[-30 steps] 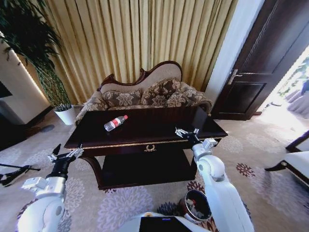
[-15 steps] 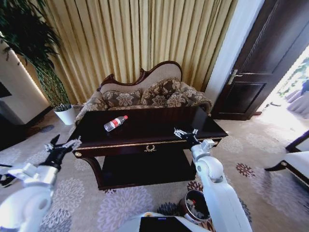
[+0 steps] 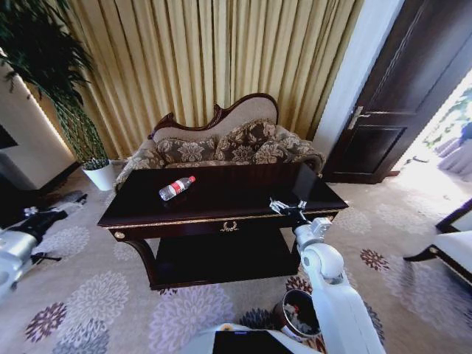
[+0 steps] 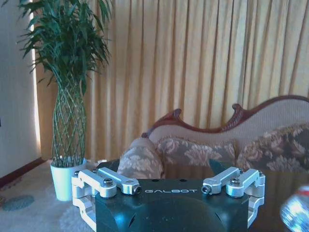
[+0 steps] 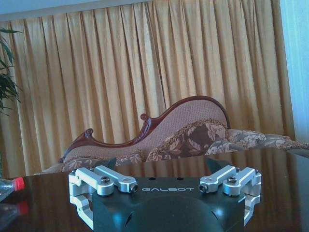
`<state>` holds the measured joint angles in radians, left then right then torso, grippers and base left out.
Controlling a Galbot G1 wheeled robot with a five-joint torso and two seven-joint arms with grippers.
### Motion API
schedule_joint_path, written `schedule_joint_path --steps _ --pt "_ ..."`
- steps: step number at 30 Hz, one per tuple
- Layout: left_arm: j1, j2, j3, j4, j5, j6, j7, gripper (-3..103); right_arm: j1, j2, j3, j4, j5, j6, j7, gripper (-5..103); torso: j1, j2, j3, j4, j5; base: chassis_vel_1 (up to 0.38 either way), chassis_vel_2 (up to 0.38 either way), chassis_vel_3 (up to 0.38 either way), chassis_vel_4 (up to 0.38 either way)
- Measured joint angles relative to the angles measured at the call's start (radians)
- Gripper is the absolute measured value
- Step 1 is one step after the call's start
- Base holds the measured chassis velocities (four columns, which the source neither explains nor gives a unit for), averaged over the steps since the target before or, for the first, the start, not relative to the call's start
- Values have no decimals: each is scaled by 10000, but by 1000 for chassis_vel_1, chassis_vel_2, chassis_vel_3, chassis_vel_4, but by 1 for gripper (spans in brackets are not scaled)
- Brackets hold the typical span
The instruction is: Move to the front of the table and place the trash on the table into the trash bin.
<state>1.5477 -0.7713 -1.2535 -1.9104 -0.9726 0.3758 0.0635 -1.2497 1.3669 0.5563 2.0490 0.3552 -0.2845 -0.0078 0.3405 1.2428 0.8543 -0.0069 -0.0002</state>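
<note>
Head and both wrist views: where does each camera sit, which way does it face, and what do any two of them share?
Head view: high, looking down at the table, the bottle, the trash bin; right gripper at the table's front edge, left arm far out left.
Left wrist view: behind the left gripper, open, facing the plant and sofa.
Right wrist view: behind the right gripper, open, low over the tabletop.
Shared: sofa, curtain, bottle.
</note>
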Motion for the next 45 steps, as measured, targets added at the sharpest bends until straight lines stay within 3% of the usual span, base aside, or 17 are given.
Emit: schedule_joint_path --steps 3,6,8,12,15,19,23,25,26,28,29,31,32,34,40,43,45 --pt "-213 181 190 295 -3 -140 170 100 4 20 -29 -13 -11 1 0 100 0 0 0 -2 1 0 0 0 0" --pt "-911 674 920 1038 -91 -610 953 100 6 66 -91 -72 -53 2 0 100 0 -1 0 -2 2 0 0 0 0" --pt "-1397 984 1548 1585 -385 -902 1809 100 -7 76 -93 -141 -97 23 0 100 0 0 0 -3 2 0 0 0 0" --pt "-1895 1268 2186 2122 -619 -934 2371 100 -34 74 -69 -227 -133 118 0 100 0 0 1 0 3 0 0 0 0" --pt "-2831 1819 3395 3171 -1250 -1011 3201 100 -61 59 21 -369 -158 224 -2 100 0 0 1 -1 2 0 0 0 0" --pt "-3665 2410 4332 3829 -1608 -881 3373 100 -61 107 36 -480 -189 309 -15 100 1 0 1 -2 3 0 0 0 0" --pt "-4051 2671 4677 3979 -1841 -555 3335 100 -45 180 1 -571 -249 355 -48 100 1 0 1 -1 4 0 0 0 0" --pt "-4377 2951 5009 3929 -1997 42 2843 100 -15 331 -104 -720 -377 426 -127 100 1 -1 1 -1 5 0 0 0 0" --pt "-4377 2951 5009 3929 -1997 42 2843 100 -15 331 -104 -720 -377 426 -127 100 1 -1 1 -1 5 0 0 0 0" --pt "-4389 3127 5098 3674 -1982 644 2032 100 16 449 -210 -814 -476 486 -211 100 1 0 0 1 4 0 0 0 0" --pt "-4389 3127 5098 3674 -1982 644 2032 100 16 449 -210 -814 -476 486 -211 100 1 0 0 1 4 0 0 0 0" --pt "-4389 3269 5114 3345 -1961 1343 859 100 57 529 -285 -876 -542 514 -249 100 1 0 0 2 4 0 0 0 0" --pt "-4389 3269 5114 3345 -1961 1343 859 100 57 529 -285 -876 -542 514 -249 100 1 0 0 2 4 0 0 0 0" --pt "-4387 3367 5117 2897 -2074 1701 -103 100 66 587 -326 -922 -591 544 -289 100 0 -1 0 1 4 0 0 0 0" --pt "-4485 3291 5040 2079 -2268 2157 -431 100 15 631 -323 -934 -613 561 -324 100 0 0 0 -2 5 0 0 0 0" --pt "-4384 3229 4968 1661 -2271 2192 25 100 -33 634 -304 -935 -614 568 -331 100 0 0 0 -2 4 0 0 0 0" --pt "-4549 3197 5164 1556 -2137 2186 669 100 -73 633 -278 -909 -614 572 -348 100 0 0 0 3 6 0 0 0 0"
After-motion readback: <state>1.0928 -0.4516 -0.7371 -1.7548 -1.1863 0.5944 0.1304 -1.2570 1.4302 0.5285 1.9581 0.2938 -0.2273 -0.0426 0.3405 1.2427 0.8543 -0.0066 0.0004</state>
